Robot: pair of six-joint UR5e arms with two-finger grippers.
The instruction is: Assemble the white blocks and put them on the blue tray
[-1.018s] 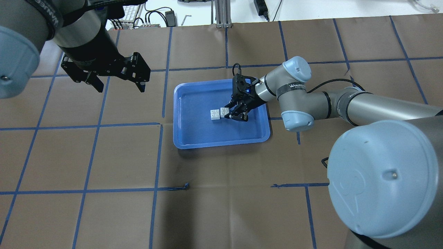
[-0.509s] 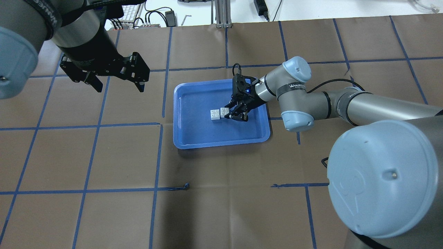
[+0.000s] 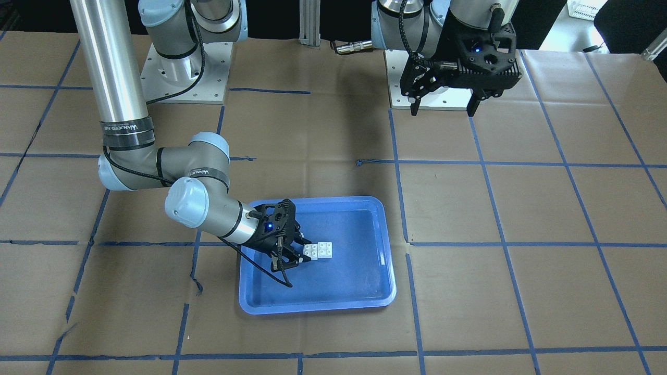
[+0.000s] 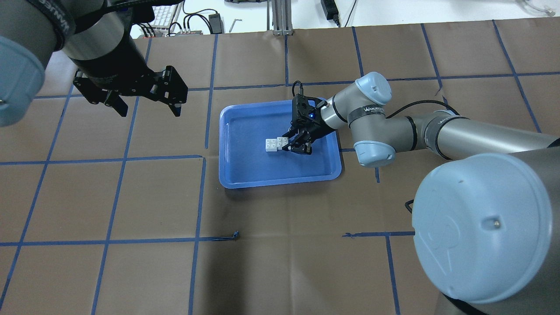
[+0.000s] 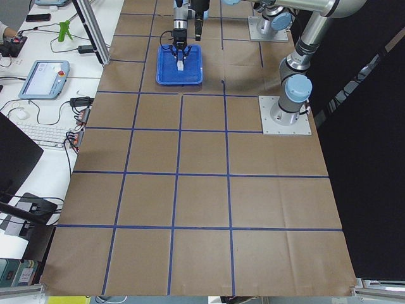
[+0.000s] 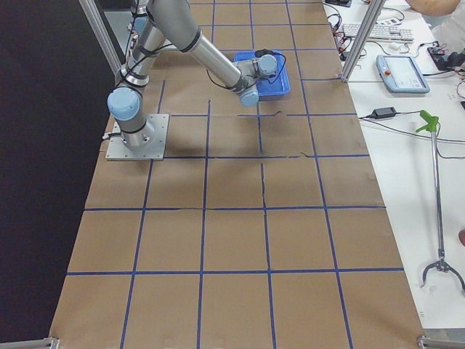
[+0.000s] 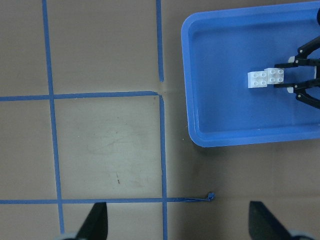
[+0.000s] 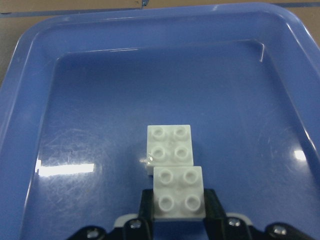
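Note:
Two white blocks are joined with an offset and lie inside the blue tray, near its middle. They also show in the front view, the overhead view and the left wrist view. My right gripper is low in the tray and shut on the nearer block, one finger on each side. It also shows in the overhead view and the front view. My left gripper is open and empty, high above the table to the tray's left.
The tray sits on brown paper marked with a blue tape grid. The arm bases stand at the table's robot side. A keyboard and cables lie beyond the far edge.
My left gripper has hardly moved. My right gripper and the blocks have shifted a hair to the left in the tray.

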